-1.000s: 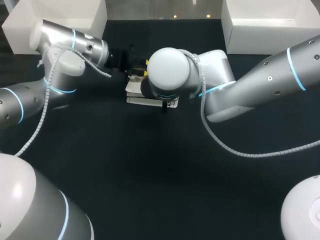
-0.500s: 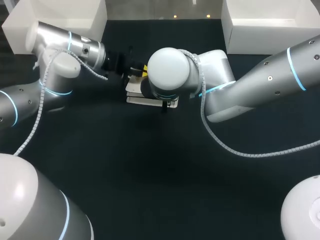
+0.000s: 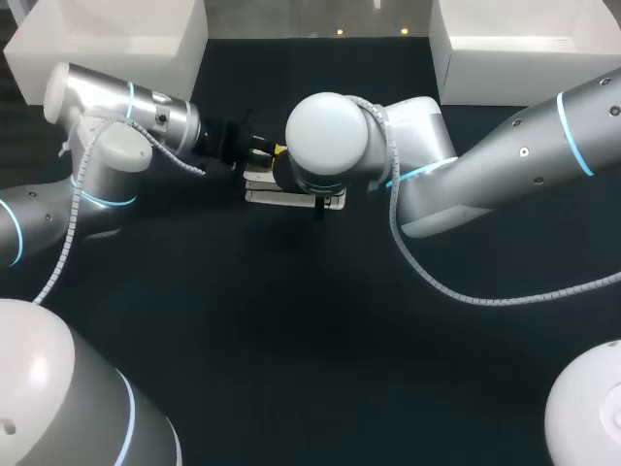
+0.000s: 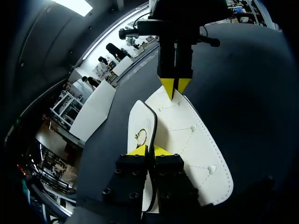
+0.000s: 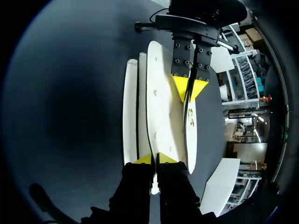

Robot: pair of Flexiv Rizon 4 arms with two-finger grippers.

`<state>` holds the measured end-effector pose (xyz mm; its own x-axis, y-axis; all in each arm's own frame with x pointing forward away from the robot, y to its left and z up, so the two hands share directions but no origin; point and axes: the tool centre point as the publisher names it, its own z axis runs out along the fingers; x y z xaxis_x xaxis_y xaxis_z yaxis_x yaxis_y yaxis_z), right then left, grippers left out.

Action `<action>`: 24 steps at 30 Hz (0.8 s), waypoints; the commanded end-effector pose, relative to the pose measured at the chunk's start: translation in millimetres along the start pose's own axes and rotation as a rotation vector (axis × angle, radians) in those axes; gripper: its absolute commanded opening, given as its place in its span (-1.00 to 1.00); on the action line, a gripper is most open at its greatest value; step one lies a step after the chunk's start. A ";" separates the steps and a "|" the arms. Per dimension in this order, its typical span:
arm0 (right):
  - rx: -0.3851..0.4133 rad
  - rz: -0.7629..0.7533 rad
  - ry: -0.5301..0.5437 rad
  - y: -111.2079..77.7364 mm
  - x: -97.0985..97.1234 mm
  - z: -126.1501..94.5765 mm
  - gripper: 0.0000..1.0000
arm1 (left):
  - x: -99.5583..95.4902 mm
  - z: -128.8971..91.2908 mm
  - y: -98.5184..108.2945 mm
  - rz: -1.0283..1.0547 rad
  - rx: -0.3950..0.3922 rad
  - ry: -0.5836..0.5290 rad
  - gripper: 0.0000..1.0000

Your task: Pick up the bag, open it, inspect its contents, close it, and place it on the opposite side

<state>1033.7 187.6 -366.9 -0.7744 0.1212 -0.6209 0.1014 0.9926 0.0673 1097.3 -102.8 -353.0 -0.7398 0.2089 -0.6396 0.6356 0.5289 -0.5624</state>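
Observation:
A white bag (image 3: 281,195) lies on the dark table, mostly hidden under my right arm's wrist (image 3: 327,144). In the left wrist view the bag (image 4: 191,140) has a stitched white flap and a gold clasp (image 4: 140,136). My left gripper (image 4: 148,150) is shut on the flap's thin edge at one end. At the opposite end my right gripper (image 4: 175,86) pinches the bag. The right wrist view shows the bag (image 5: 161,112) edge-on as stacked white layers, with my right gripper (image 5: 155,158) shut on one layer and my left gripper (image 5: 190,88) facing it.
A white box (image 3: 107,39) stands at the back left and another white box (image 3: 524,39) at the back right. The dark table (image 3: 291,330) stretches out in front of the bag.
My left arm has swung its gripper to the bag's end, and its fingers have closed on the flap edge. The right arm has kept still.

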 end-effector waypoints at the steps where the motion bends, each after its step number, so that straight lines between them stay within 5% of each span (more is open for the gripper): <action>1: 0.001 0.000 -0.003 0.5 0.7 1.3 -1.00 | 2.8 1.1 -0.4 -0.001 -0.002 -0.002 -1.00; 15: 0.001 0.000 -0.003 0.5 0.7 1.3 -1.00 | -1.7 3.5 0.0 0.000 -0.009 0.014 -1.00; 16: 0.001 0.000 -0.003 0.5 0.7 1.3 -1.00 | -2.6 3.0 -0.4 -0.001 -0.009 0.014 -0.94; 17: 0.001 0.000 -0.003 0.5 0.7 1.3 -1.00 | -3.6 2.2 -0.8 -0.003 -0.009 0.013 -0.55; 19: 0.001 0.000 -0.003 0.5 0.7 1.3 -1.00 | -5.5 0.1 -1.8 -0.005 -0.012 0.009 -0.22; 21: 0.001 0.000 -0.003 0.5 0.7 1.3 -1.00 | -7.2 -2.7 -3.5 -0.004 -0.010 0.008 -0.26; 24: 0.001 0.000 -0.003 0.5 0.7 1.3 -1.00 | -8.7 -6.0 -5.4 0.004 -0.015 0.009 -0.76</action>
<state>1033.8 187.5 -366.7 -0.7743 0.1213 -0.6211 0.1015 0.9926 0.0674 1099.7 -104.5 -343.4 -0.7408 0.2153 -0.6363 0.6332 0.5398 -0.5546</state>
